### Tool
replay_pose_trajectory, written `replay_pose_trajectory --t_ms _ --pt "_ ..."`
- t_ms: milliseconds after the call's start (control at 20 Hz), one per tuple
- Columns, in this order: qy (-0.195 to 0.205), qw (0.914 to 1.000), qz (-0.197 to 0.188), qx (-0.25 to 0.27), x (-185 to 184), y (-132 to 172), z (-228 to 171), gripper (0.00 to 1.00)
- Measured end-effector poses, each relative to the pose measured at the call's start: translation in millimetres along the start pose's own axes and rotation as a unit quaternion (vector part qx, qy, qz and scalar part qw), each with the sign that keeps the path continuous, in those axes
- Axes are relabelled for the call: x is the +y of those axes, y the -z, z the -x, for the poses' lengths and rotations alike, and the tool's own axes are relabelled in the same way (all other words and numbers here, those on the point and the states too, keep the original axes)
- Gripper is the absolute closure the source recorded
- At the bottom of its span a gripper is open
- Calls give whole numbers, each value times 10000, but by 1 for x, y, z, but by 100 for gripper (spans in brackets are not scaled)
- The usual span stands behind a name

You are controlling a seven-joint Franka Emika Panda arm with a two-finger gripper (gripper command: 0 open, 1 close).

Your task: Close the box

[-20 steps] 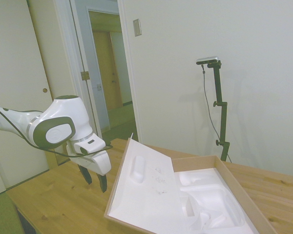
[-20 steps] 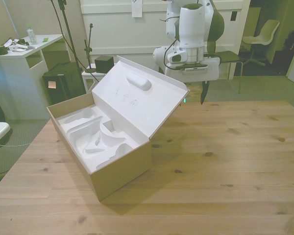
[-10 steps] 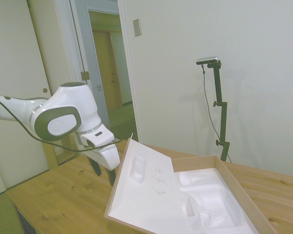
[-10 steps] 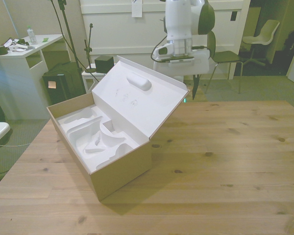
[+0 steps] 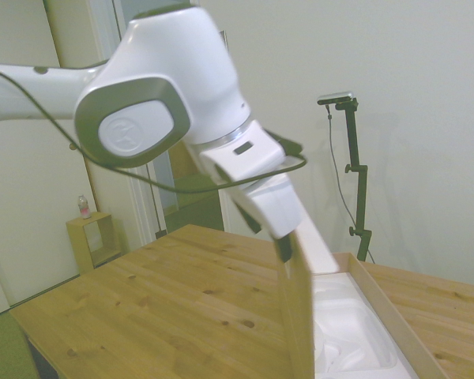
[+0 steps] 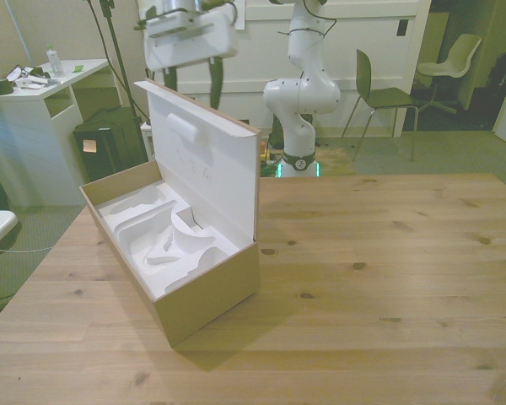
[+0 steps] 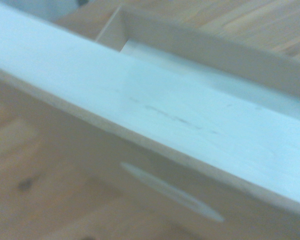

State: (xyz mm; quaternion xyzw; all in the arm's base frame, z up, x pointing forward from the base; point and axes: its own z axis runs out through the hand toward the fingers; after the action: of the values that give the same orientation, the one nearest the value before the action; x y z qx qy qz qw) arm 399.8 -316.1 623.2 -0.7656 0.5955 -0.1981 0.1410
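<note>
A brown cardboard box (image 6: 204, 297) sits on the wooden surface (image 6: 388, 278), its hinged lid (image 6: 209, 164) nearly upright; the white pincer (image 6: 191, 76), fingers apart, reaches over the top edge and should press it steadily down toward the foam lining (image 6: 164, 232).

The jaws (image 6: 190, 83) rose, apparently pushing the lid (image 6: 207, 164) upright.

Matt brown cardboard box (image 6: 204, 295), white foam lining (image 6: 164, 232), knotty wooden table (image 6: 379, 278).

Wooden table (image 6: 388, 278), with the open cardboard box (image 6: 207, 295) on it toward the front view's left.
</note>
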Motion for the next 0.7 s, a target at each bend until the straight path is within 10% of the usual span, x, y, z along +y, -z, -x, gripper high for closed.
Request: replay_pose_trajectory --t_ms 300,700 --pt "23 9999 120 23 -28 -39 -9 0" --pt "1539 9833 576 -788 -46 -107 175 0"
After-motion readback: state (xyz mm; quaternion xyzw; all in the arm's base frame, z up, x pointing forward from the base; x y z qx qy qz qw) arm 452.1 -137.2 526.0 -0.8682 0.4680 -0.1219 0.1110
